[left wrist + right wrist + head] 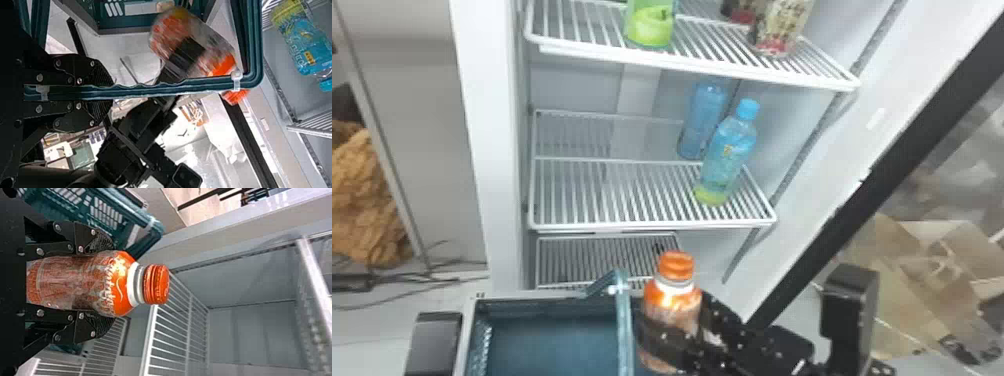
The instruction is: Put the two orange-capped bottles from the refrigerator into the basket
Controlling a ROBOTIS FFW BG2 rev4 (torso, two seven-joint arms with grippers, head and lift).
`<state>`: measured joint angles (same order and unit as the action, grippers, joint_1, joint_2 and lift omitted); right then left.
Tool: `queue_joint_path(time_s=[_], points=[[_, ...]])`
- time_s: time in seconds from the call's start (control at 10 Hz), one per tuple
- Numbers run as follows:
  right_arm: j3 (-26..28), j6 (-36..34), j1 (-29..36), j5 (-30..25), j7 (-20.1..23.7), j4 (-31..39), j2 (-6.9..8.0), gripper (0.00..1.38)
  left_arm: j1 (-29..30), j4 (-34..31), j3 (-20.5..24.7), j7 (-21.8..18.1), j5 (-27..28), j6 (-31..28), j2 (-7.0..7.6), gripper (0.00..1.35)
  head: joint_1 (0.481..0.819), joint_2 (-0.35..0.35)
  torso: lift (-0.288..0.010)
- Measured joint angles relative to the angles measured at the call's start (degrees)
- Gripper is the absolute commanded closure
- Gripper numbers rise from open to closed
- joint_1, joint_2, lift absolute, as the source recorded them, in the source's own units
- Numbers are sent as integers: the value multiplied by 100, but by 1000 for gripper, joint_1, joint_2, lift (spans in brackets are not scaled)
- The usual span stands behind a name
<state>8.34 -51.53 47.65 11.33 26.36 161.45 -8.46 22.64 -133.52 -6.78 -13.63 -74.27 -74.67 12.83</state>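
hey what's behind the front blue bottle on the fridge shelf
A second blue bottle stands farther back on the wire shelf. The front bottle covers some of the shelf, so anything directly behind it is hidden.

1 orange-capped bottle [672, 300], apparently 2 blue bottles [725, 155]

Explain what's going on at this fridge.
The robot is moving a drink into a basket. Its right end effector grips an orange-capped bottle around the body, next to the raised handle of the basket. The left end effector is clamped on that handle. The bottle has not been let go. In the open refrigerator, two blue bottles, one nearer and one farther back, stand on a wire shelf.
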Motion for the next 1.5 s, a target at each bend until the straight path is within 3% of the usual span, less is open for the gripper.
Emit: queue_joint_path(time_s=[0.1, 0.2, 0.3, 0.4, 0.6, 0.8, 1.0, 1.3, 1.5], points=[[-44, -115, -77, 13, 55, -129, -23, 888, -6, 0, -6, 1, 0, 0, 0, 1193, 695, -350, -288], [-118, -192, -188, -18, 111, -322, -40, 799, -13, 0, -10, 1, 0, 0, 0, 1193, 695, -350, -288], [-172, -213, -304, -33, 181, -539, -48, 552, -14, 0, -16, -1, -3, 0, 0, 1193, 695, -350, -288], [-215, -217, -447, -54, 257, -776, -50, 392, -14, 0, -19, -2, -10, 0, 0, 1193, 695, -350, -288], [-291, -138, -611, -132, 300, -1006, -50, 234, -11, 1, -29, 7, -11, 1, 1, 1193, 695, -350, -288], [-295, 113, -631, -139, 337, -1103, -43, 213, 0, 0, -30, -6, -21, 4, 0, 1193, 695, -350, -288], [-220, 812, -527, -149, 343, -1185, 14, 213, 1, 0, -34, -8, -23, 1, 1, 1193, 695, -350, -288], [128, 2370, -178, -196, 24, -1294, 316, 213, 14, 0, -30, -8, -32, 3, 2, 1193, 695, -350, -288], [158, 3517, 75, -120, -583, -1273, 452, 214, 14, 0, -30, -8, -32, 10, 2, 1194, 695, -350, -288]])
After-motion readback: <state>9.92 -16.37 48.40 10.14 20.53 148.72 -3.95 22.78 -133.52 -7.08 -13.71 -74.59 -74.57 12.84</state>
